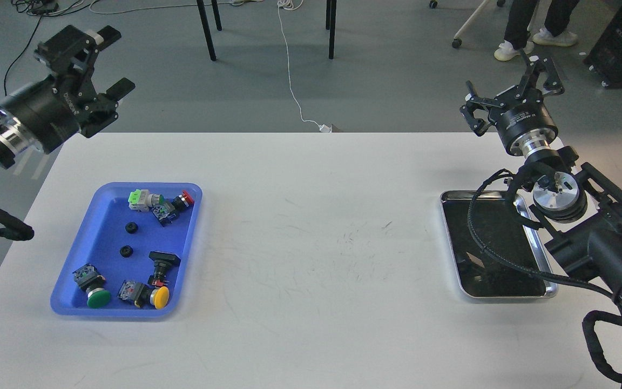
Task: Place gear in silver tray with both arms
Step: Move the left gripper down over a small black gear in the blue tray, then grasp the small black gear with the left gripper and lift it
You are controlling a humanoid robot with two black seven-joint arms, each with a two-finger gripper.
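Our left gripper at 10 o'clock, fingers apart, empty. Our right gripper at 2 o'clock above silver tray, fingers apart.

1. Even, bright overhead light falls on the white table — shadows there are soft and faint.
2. Right of the table's centre, the silver tray has a dark mirror-like bottom and bright glints along its rim.
3. Focus is sharp across the table — slight motion blur left of it, on the arm's silver joint.
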